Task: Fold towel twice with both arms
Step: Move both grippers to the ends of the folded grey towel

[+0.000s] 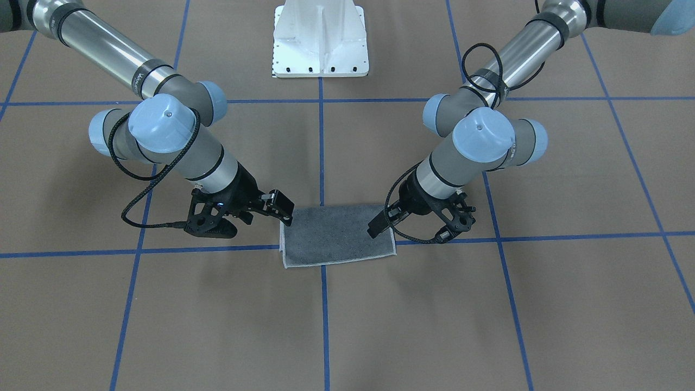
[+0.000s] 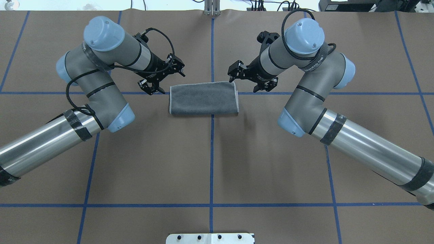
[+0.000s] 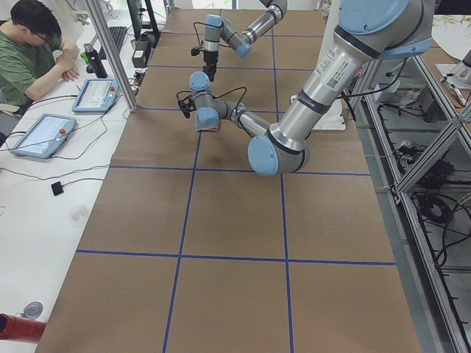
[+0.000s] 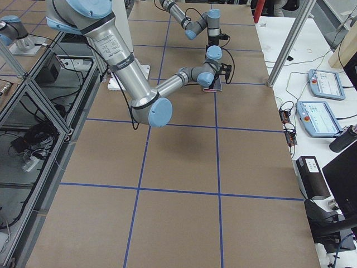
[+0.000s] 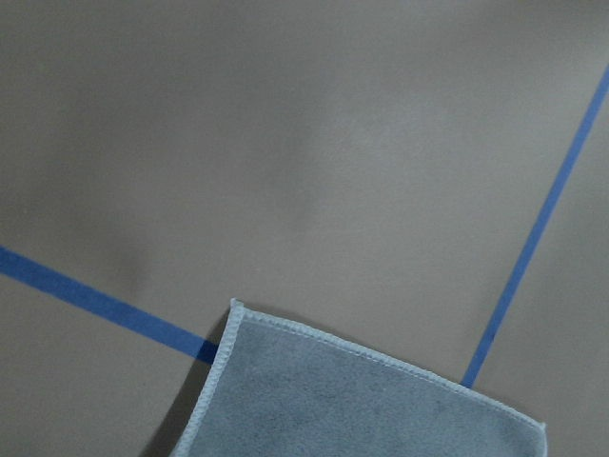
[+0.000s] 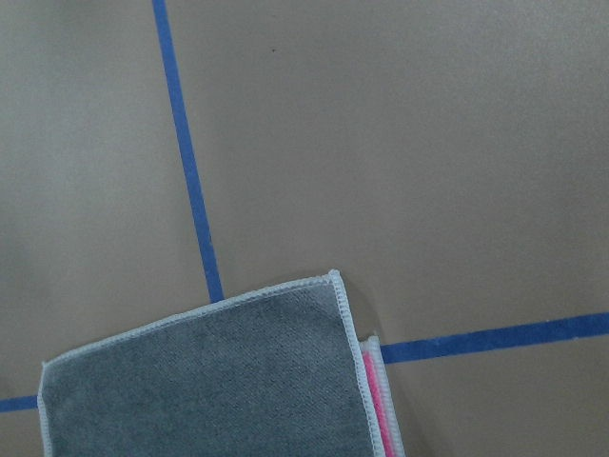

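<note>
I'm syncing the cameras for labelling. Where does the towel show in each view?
Front-facing: towel lower centre.
Overhead: towel upper centre.
Exterior left: towel small, upper left-centre.
Exterior right: towel small, upper right-centre.
Left wrist: towel at bottom edge.
Right wrist: towel at bottom left.
Landmark: blue tape line running under it.

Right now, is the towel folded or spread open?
Folded, apparently once: the towel lies as a grey rectangle, and a pink edge peeks out under its top layer.
</note>
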You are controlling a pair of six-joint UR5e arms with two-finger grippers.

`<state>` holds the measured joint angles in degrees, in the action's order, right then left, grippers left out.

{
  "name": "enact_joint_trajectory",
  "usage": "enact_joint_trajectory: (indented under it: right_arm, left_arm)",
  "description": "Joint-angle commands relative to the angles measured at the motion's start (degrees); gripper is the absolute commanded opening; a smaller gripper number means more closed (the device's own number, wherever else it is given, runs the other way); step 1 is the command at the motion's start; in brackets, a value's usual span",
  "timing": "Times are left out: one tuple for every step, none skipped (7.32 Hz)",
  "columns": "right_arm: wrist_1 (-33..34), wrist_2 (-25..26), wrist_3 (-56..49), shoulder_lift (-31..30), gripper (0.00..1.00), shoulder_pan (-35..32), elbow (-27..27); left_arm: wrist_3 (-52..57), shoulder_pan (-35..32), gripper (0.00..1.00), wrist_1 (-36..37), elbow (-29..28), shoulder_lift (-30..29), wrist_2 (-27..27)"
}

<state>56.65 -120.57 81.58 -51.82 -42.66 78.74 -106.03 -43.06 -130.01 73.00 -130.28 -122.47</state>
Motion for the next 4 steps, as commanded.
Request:
enact_joint_trajectory:
  right_arm:
    - [0.04, -0.01, -1.33, -0.64, 0.99, 0.30, 0.10]
    - [-0.05, -0.10, -1.68, -0.91, 0.99, 0.30, 0.10]
    - [-0.05, -0.10, -1.69, -0.91, 0.99, 0.21, 0.10]
    - [-0.05, -0.10, -1.69, -1.00, 0.99, 0.30, 0.10]
  left_arm:
    - [-7.49, 4.01, 0.97, -0.24, 1.52, 0.28, 3.61]
    - [-8.22, 4.56, 0.97, -0.24, 2.32, 0.28, 3.90]
    - [-8.22, 4.74, 0.97, -0.24, 2.41, 1.50, 3.99]
    - [-8.14, 4.65, 0.95, -0.24, 3.11, 2.99, 3.99]
